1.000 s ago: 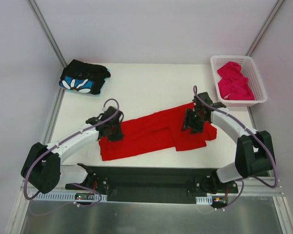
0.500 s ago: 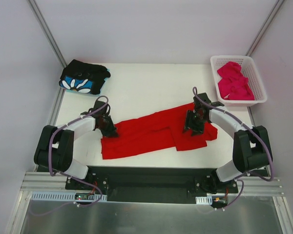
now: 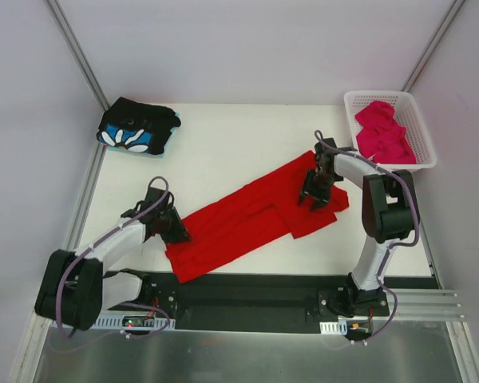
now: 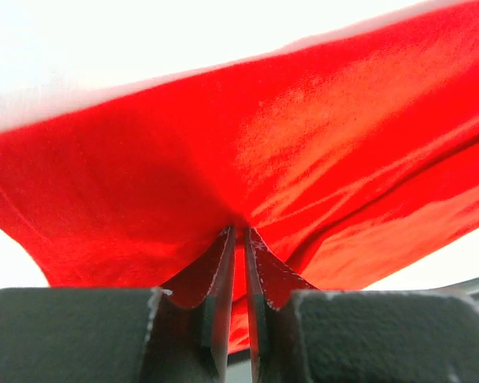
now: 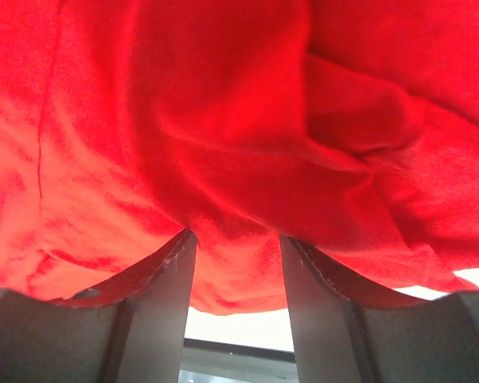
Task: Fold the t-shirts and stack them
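The red t-shirt [image 3: 247,219] lies folded in a long diagonal strip.

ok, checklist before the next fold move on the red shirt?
1. Left gripper shut on the left end of the red t-shirt: ok.
2. Right gripper hold: jaws apart, cloth bunched between them: not shut yet.
3. The red t-shirt lying flat: not ok, bunched at the right gripper.
4. Black flowered t-shirt folded, far-left corner, apart from the red one: ok.
5. Pink t-shirt in the basket, clear of both arms: ok.
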Controlling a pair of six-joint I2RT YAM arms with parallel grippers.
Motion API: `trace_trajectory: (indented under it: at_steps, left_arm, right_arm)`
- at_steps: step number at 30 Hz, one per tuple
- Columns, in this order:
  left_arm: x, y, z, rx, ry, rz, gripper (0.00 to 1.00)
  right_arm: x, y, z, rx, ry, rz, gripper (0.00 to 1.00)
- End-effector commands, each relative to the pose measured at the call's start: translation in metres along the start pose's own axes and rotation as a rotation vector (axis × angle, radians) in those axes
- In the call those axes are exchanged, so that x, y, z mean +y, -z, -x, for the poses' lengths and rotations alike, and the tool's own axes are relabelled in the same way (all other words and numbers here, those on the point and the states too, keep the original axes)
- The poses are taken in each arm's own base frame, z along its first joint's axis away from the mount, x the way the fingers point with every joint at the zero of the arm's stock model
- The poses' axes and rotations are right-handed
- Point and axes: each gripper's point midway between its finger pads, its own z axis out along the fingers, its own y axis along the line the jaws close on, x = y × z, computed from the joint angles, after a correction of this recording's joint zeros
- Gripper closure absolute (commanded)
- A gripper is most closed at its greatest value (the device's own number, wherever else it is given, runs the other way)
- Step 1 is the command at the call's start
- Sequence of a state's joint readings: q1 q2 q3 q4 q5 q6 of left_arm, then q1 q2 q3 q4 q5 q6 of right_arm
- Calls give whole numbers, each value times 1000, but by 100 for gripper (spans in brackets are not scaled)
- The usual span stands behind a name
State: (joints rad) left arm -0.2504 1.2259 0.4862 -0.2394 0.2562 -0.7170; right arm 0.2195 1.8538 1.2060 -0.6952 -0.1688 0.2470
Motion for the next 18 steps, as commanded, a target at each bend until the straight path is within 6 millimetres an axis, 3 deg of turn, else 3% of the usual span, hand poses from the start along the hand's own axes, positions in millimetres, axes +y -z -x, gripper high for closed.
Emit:
trace_trajectory:
  at_steps: [1,8,12,18]
  left_arm:
    - [37,21,-58,125,52,122,89]
    - [9,44,-109,155,55,42,88]
    - [2,50,-128,174,32,47,88]
    - [-3,45,-148,182,-35,159,89]
  right_arm:
    - [4,-3,33,-37,-31,8,51]
    - [37,6,65,-39,-45,140,52]
    - [66,12,81,-53,-27,240,52]
    - [90,5,92,-32,-7,314,53]
